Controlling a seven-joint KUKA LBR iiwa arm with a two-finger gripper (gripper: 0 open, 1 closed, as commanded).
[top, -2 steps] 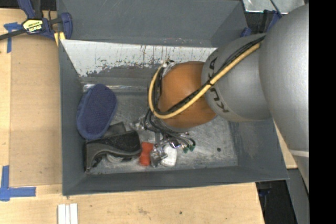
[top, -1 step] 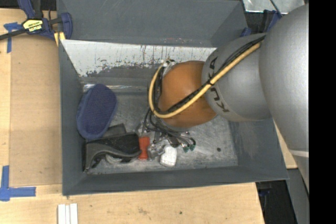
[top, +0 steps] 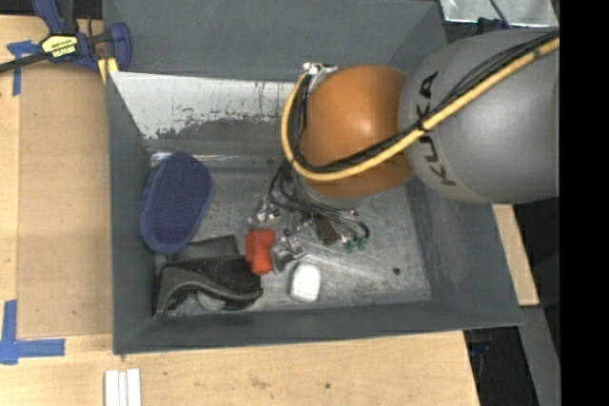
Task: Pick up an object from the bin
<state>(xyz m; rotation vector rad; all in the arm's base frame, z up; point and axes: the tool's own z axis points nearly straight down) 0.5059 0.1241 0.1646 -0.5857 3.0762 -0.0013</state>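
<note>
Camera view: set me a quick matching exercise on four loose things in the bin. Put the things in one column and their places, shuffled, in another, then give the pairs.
Things
1. blue oval pad
2. black curved piece
3. small red block
4. small white lump

Places
A. mid-floor, just below the arm's orange cover in the view
B. the floor's lower left corner in the view
C. by the bin's left wall, further up the floor
D. by the lower wall, about midway along it

Pairs: 1-C, 2-B, 3-A, 4-D

arm (top: 476, 128) low by red block (top: 258, 250), white cube (top: 304, 282) nr
</note>
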